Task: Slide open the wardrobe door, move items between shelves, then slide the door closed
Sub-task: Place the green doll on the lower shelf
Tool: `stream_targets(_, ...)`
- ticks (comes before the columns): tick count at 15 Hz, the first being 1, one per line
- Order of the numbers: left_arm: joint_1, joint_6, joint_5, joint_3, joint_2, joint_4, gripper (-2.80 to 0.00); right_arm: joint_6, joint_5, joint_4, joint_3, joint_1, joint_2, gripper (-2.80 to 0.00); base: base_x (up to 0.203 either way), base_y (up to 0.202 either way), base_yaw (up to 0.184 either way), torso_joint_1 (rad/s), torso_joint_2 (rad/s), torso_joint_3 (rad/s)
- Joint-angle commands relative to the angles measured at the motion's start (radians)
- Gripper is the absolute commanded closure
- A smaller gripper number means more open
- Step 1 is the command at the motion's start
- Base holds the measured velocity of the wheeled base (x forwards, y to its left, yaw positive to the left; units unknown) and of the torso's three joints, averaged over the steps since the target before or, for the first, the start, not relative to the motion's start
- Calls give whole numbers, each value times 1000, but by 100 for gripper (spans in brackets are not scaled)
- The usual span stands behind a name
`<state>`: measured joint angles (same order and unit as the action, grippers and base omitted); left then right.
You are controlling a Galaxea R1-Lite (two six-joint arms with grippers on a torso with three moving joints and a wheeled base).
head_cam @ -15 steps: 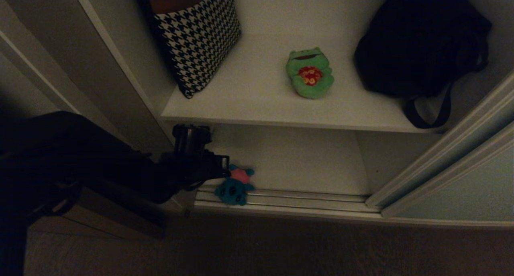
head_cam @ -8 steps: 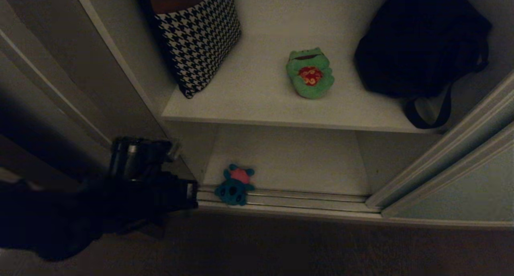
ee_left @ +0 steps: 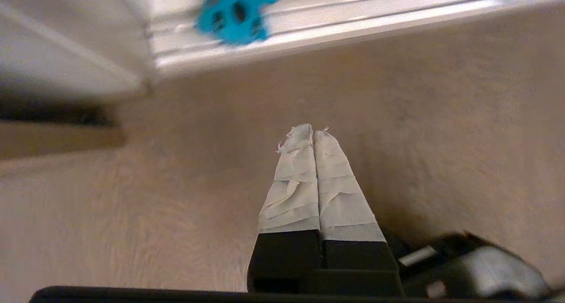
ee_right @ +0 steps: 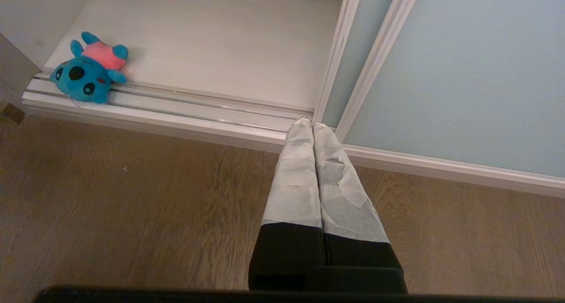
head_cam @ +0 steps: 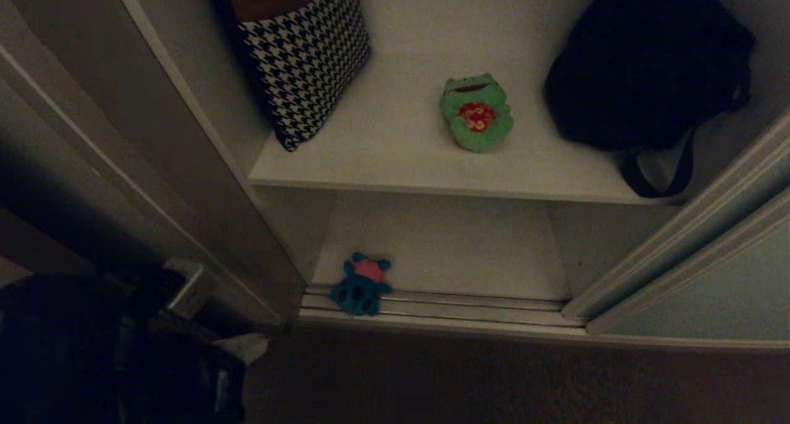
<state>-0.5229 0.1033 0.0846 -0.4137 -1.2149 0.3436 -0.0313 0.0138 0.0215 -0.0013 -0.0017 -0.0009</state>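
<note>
The sliding wardrobe door point(head_cam: 710, 276) stands slid over to the right, leaving the shelves uncovered. A green frog plush point(head_cam: 476, 112) lies on the upper shelf point(head_cam: 382, 152). A teal plush with a pink patch point(head_cam: 361, 286) lies at the front left of the lower shelf point(head_cam: 450, 245), partly on the floor track. My left arm point(head_cam: 123, 350) is low at the bottom left, well away from the teal plush point(ee_left: 234, 14). Its gripper point(ee_left: 313, 133) is shut and empty over the floor. My right gripper point(ee_right: 307, 124) is shut and empty, parked over the floor by the track, with the teal plush point(ee_right: 88, 71) off to its side.
A houndstooth bag point(head_cam: 302, 60) leans at the upper shelf's left and a big black bag point(head_cam: 642, 66) fills its right. The ribbed floor track point(head_cam: 463, 307) runs along the wardrobe's front. The wardrobe's side panel point(head_cam: 203, 165) rises on the left. Wooden floor point(head_cam: 494, 381) lies in front.
My left arm has drawn back from beside the teal plush, down to the lower left corner. The teal plush stays where it was, and the green one has not moved.
</note>
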Motion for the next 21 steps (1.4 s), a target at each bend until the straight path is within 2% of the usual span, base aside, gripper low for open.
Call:
stream_targets(1,-84,-7,-4,-16,186,-64,0,-1,0,0,0,0,-1,0,0,0,0,0,0,0)
stream_targets(5,-129,-5,-63,-342,186,-245,0,-1,1,0,0,0,-1,0,0,0,0,0,0,0)
stream_targets(8,-135,-15,-128,-566,-8,-284,0,-1,1,0,0,0,-1,0,0,0,0,0,0,0)
stream_targets(13,-138,-18,-180,-993,-391,-279,0,0,0,0,1,0,-1,0,0,0,0,0,0,0)
stream_targets(17,-160,-7,-184,-1134,-642,-180,0,-1,1,0,0,0,-1,0,0,0,0,0,0,0)
stream_targets(21,-167,21,-113,-1356,-848,-147,0,-1,1,0,0,0,-1,0,0,0,0,0,0,0)
